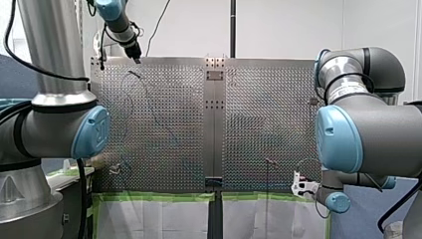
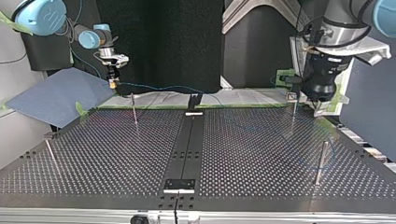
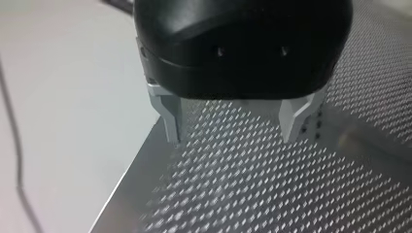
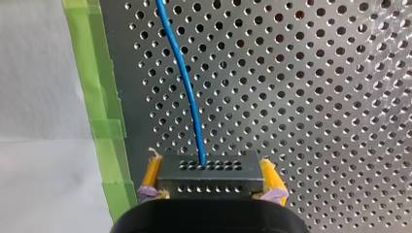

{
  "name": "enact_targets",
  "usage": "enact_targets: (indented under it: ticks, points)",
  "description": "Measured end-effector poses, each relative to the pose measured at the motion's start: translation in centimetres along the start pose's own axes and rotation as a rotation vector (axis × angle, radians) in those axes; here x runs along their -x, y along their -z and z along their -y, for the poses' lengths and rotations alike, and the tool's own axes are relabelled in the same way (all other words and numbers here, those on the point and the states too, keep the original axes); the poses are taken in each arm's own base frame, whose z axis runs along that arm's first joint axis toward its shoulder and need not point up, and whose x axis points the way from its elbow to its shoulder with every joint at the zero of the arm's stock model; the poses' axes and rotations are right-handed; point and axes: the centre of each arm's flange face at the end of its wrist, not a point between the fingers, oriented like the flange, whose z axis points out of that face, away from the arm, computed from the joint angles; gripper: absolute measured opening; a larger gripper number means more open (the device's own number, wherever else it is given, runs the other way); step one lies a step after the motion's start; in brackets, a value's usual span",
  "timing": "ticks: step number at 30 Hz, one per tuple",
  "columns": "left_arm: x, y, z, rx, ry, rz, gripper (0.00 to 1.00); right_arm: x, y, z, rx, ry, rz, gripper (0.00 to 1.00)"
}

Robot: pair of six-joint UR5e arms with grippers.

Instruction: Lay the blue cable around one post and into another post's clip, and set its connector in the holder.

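Step in hand, as I read it: connector carry, with the routing not finished. Your right end effector (image 4: 210, 165) is clamped on the black connector (image 4: 210, 177), a yellow pad on each side and the jaws closed to its width. The blue cable (image 4: 187, 82) leaves the connector's face and runs ahead over the perforated surface (image 4: 316, 97), beside the green tape (image 4: 99, 97).

In the top view the cable trails from that end effector along the taped edge toward the centre strip. Past there it's too faint to trace, so I can't tell you which post it rounds or whether it sits in a clip.

Your left end effector (image 3: 233, 137) is wide open with bare metal fingers and nothing in it, over a corner of the surface.

Holder: my guess is the black bracket (image 2: 194, 100) on the centre strip. The connector is apart from it, and I see nothing seated there.

Next, likely: bring the cable past the thin post (image 2: 134, 108) near the right end effector. Keep the slack controlled, then square the connector to the holder before you release.
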Motion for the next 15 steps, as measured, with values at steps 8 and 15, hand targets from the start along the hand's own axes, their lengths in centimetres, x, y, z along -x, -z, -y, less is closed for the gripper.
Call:
enact_targets:
  ticks: [8, 15]
  points:
    - [-3.1, -0.7, 1.2, -0.103, 0.016, -0.037, 0.99, 0.1, 0.0, 0.3, -0.009, 0.002, 0.007, 0.00]
    - [-7.0, -2.3, 2.3, -0.184, 0.028, -0.112, 0.99, 0.2, 0.1, 0.5, -0.013, 0.005, 0.012, 0.00]
